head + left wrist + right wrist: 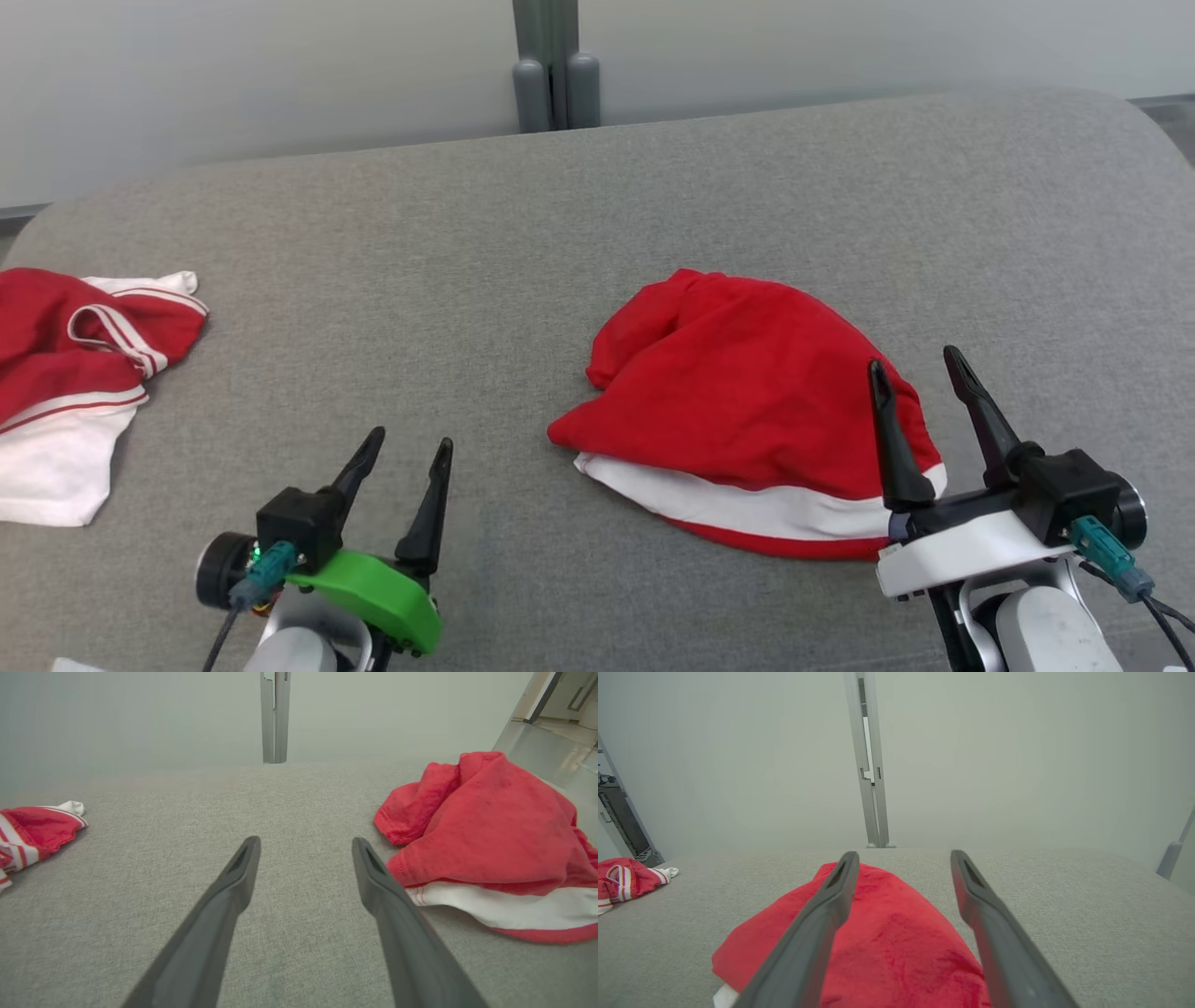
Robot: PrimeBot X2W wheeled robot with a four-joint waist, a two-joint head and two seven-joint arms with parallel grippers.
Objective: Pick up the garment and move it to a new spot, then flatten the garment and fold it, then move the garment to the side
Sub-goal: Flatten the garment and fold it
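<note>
1. The red garment (747,411) with a white band lies bunched up on the grey table (467,280), at about 4 o'clock from the middle of the head view.
2. The right gripper (914,359) is at 4 o'clock too, by the garment's right edge. Its two fingers are wide apart and hold nothing. One finger shows in front of the red part; I cannot tell if it touches.
3. The left gripper (411,440) is at 7 o'clock, over bare table, well apart from the garment. Its fingers are wide apart too and hold nothing.
4. Another red and white cloth (75,373) lies at 9 o'clock, by the table's left edge.
5. A grey post (555,65) stands behind the table at 12 o'clock.
</note>
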